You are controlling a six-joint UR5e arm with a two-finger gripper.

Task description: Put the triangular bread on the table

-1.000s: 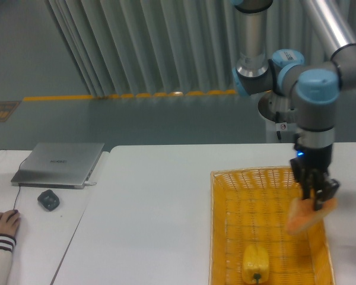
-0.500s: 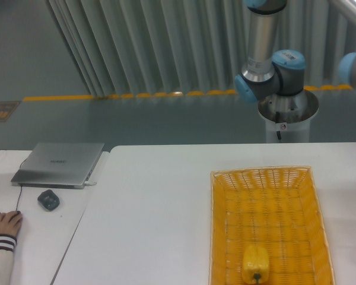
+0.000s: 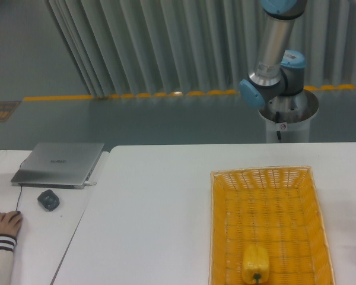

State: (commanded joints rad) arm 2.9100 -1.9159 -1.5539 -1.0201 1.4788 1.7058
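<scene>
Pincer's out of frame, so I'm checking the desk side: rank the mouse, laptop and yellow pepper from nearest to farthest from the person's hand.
1. Mouse, just right of the hand.
2. Laptop, behind the mouse.
3. Pepper, far right, in the basket.

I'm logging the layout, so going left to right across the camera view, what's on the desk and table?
Hand → mouse → laptop → yellow wicker basket with the yellow bell pepper inside it. The bread and end effector are out of view.
</scene>
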